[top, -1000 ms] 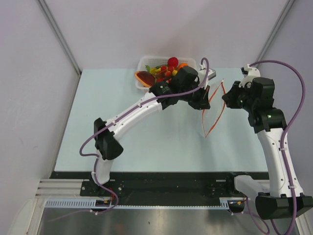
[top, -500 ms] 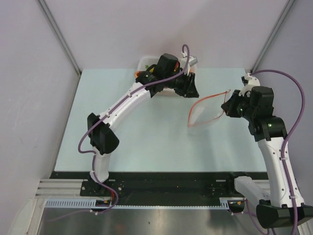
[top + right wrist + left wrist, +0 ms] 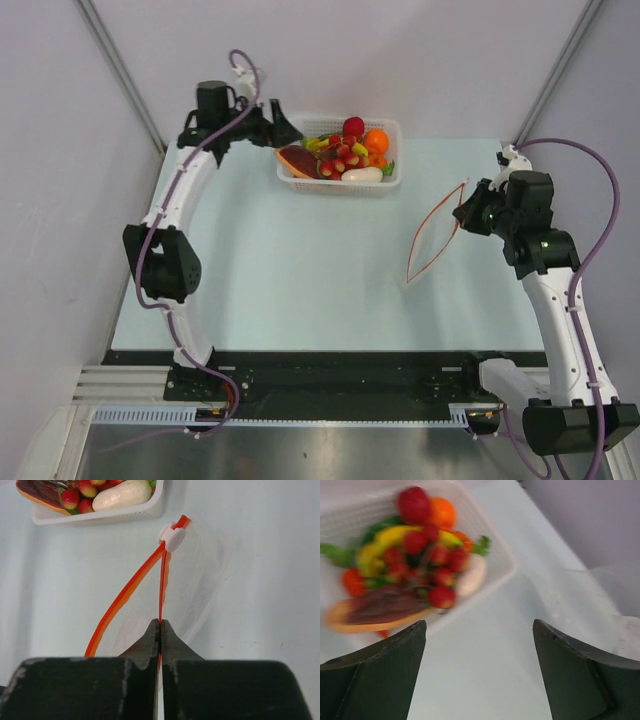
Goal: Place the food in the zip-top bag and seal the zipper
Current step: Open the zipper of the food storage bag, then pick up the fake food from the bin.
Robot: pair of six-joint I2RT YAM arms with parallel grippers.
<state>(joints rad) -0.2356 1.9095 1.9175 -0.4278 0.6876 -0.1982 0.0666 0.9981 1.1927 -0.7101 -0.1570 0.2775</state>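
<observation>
The bag (image 3: 432, 235) is held off the table (image 3: 300, 300) by the right gripper (image 3: 160, 626), whose fingers are pressed together on one lip of the zipper (image 3: 127, 592). The other lip bows away, so the mouth gapes. Pinching a single lip appears to be chosen so that the opening stays wide for loading. The slider (image 3: 172, 537) sits at the far end of the strip, which leaves the whole length unsealed. Whether the bag's lower corner touches the table cannot be told.

The left gripper (image 3: 479, 625) is spread and empty. It is held at the far left, just beside the basket (image 3: 392, 180) and aimed at the food (image 3: 340, 155) — seemingly poised for a first pick. All the food lies in the basket; none is seen in the bag.

One bag, one basket and one slider are counted. In the basket one meat slab (image 3: 298, 160), one orange (image 3: 376, 140), one large red fruit (image 3: 353, 126) and one white piece (image 3: 362, 174) are made out; the small berries (image 3: 440, 575) are too blurred and crowded for an exact count.
</observation>
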